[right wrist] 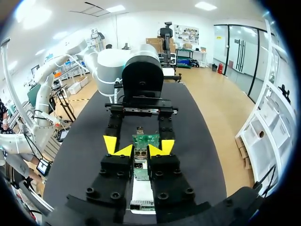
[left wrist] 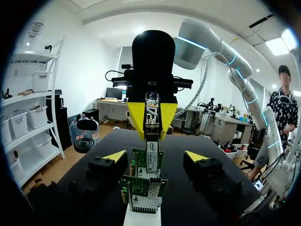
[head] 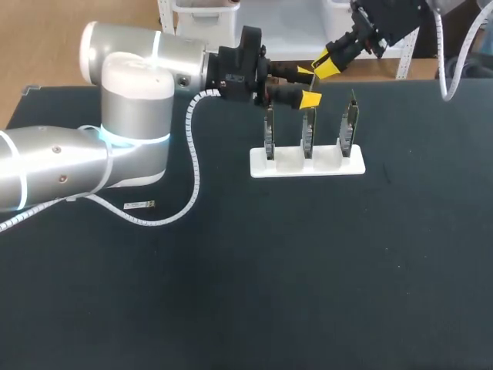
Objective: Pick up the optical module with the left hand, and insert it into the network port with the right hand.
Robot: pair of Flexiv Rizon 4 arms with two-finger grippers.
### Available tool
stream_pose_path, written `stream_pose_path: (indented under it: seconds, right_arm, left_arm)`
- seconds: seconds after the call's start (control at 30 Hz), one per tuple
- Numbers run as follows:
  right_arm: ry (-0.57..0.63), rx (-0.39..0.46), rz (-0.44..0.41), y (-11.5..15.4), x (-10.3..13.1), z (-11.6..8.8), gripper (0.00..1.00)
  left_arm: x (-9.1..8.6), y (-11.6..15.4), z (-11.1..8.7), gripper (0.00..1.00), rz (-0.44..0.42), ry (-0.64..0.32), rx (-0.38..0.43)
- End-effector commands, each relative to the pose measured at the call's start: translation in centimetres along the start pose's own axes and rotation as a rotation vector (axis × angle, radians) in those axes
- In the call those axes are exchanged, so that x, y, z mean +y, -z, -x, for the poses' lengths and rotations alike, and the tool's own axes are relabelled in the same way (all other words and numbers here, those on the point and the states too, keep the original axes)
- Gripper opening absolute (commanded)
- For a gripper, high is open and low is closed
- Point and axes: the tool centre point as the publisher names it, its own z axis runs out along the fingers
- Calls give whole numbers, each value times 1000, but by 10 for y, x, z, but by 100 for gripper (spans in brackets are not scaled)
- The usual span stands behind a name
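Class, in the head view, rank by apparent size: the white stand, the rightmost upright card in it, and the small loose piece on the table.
Largest: white stand. Then: rightmost card. Smallest, clearly: small loose piece.

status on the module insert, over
Left gripper open, above the network cards. Right gripper shut on optical module, over one of them. Left gripper close by, may crowd it.

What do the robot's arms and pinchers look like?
Both arms are fat, rounded silver-white tubes with glowing light-blue rings at the joints: the left arm, the right arm. A white coiled cable runs along the left one. The left gripper and right gripper are black blocks with two bright yellow-tipped fingers each.
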Motion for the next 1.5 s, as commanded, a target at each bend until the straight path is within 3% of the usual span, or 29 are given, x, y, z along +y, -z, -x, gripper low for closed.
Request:
stream_pose_path:
  seconds: [0.03, 0.4, 0.87, 1.2, 1.5]
  right_arm:
    - [2, -1, -5, 0, 2, 0, 0]
    - [5, -3, -8, 0, 2, 0, 0]
    - [3, -7, -8, 0, -1, -2, 0]
    - [0, -13, -10, -2, 0, -3, 0]
    - [-1, -16, -8, -3, 0, -4, 0]
  left_arm:
    - [1, 0, 0, 100, -2, 0, 2]
    - [-7, 8, 14, 100, -25, -63, 11]
    - [-14, 50, 10, 100, 51, -62, 61]
    - [-20, 49, 13, 100, 55, -119, 122]
    - [-21, 51, 11, 100, 59, -114, 177]
